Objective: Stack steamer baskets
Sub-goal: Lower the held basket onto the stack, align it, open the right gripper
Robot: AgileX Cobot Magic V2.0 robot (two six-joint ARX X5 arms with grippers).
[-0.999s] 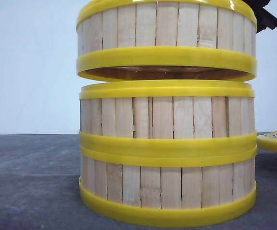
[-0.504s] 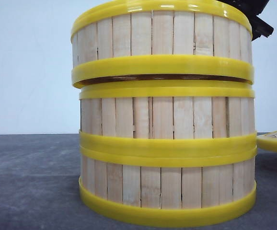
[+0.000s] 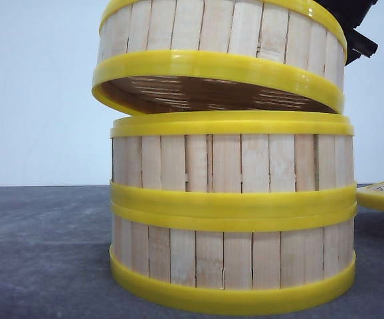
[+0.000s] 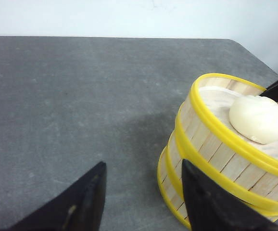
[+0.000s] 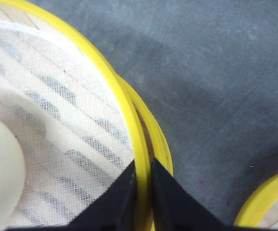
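Grey matte table (image 4: pixel 71 106) under a white wall. Right gripper (image 5: pixel 143 192) pinches the yellow top rim of the raised steamer basket (image 3: pixel 218 50), one finger inside and one outside. That basket hangs tilted above the stack of two baskets (image 3: pixel 232 212), its left edge higher, its slatted floor visible from below. Pale vertical wooden slats, glossy yellow rings. A white bun (image 4: pixel 258 118) lies on its mesh liner. Left gripper (image 4: pixel 144 197) is spread apart and empty, beside the baskets.
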